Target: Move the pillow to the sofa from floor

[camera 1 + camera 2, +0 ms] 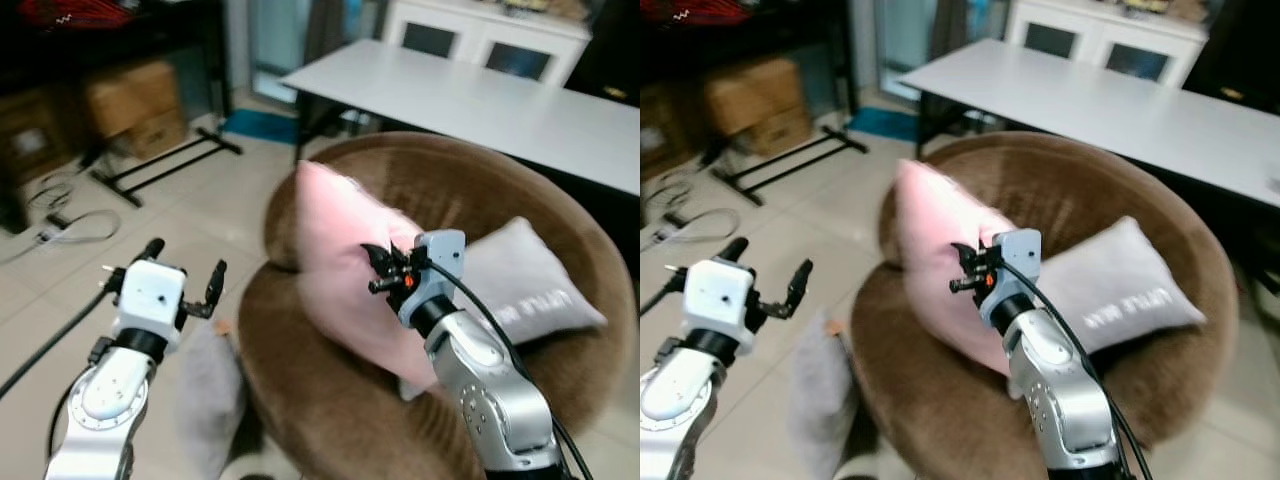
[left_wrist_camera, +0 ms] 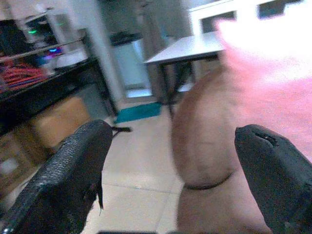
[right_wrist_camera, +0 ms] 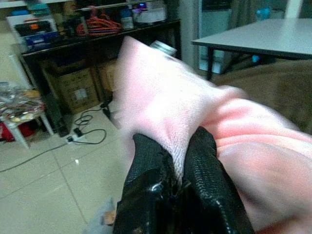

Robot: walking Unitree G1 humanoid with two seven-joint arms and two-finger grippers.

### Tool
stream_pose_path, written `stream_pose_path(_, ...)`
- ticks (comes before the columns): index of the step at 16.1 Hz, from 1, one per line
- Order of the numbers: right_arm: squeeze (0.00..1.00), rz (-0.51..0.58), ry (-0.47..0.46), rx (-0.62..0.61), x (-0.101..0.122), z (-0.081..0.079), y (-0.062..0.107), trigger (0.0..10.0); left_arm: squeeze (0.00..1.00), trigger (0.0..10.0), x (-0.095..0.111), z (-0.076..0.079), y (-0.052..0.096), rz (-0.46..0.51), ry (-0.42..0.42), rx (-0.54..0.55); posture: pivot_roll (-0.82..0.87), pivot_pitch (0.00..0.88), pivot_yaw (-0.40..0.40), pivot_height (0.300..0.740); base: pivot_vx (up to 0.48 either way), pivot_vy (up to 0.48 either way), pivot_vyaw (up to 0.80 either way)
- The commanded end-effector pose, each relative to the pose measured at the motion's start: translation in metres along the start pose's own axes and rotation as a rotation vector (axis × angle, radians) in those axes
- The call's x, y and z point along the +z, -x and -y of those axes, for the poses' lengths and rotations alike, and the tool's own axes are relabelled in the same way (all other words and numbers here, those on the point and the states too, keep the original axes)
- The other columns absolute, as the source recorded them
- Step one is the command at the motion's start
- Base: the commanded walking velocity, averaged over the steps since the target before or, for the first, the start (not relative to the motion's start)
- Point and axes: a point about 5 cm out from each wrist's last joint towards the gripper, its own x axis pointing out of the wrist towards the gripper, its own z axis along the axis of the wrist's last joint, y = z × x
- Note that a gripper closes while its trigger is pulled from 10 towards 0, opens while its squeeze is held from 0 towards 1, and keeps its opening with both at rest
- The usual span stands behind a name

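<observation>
Head cameras looked down at the brown sofa (image 1: 400, 180); wrist cameras viewed it close, from beside it.

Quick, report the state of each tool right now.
Left tool: open, holding nothing, beside the round brown sofa chair.
Right tool: shut on the soft pink fabric pillow, pinching a fold of it over the seat.

Background items around the long white rectangular table (image 1: 470, 100)

White glass-door cabinet (image 1: 480, 40) stands behind the table; brown cardboard boxes (image 1: 135, 105) under a dark shelf well to its left; teal floor mat (image 1: 262, 125) beside its near-left leg.
</observation>
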Motion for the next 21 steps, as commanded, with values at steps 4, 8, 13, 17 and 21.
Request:
stream_pose_path(4, 0.00, 0.013, 0.000, 0.049, 0.009, -0.003, -0.002, 10.0, 0.00, 10.0, -0.005, 0.010, 0.011, -0.041, -0.008, -0.165, 0.06, 0.000, -0.054, 0.740, 0.000, 0.000, 0.00)
stream_pose_path(8, 0.00, -0.011, -0.055, 0.129, 0.013, -0.016, -0.010, 10.0, 0.00, 10.0, -0.016, 0.016, 0.025, -0.129, -0.048, -0.384, 0.07, 0.000, -0.056, 0.740, 0.000, 0.000, 0.00)
stream_pose_path(13, 0.00, -0.103, -0.209, -0.071, 0.005, 0.001, -0.036, 10.0, 0.00, 10.0, -0.021, 0.023, 0.030, -0.176, -0.071, -0.507, 0.07, 0.000, -0.051, 0.740, 0.000, 0.000, 0.00)
stream_pose_path(17, 0.00, -0.175, -0.219, -0.270, -0.007, 0.030, -0.052, 10.0, 0.00, 10.0, -0.020, 0.022, 0.031, -0.183, -0.069, -0.536, 0.08, 0.000, -0.057, 0.740, 0.000, 0.000, 0.00)
stream_pose_path(21, 0.00, -0.169, -0.269, -0.567, -0.004, 0.058, -0.059, 10.0, 0.00, 10.0, -0.019, 0.020, 0.033, -0.182, -0.071, -0.553, 0.10, 0.000, -0.067, 0.740, 0.000, 0.000, 0.00)
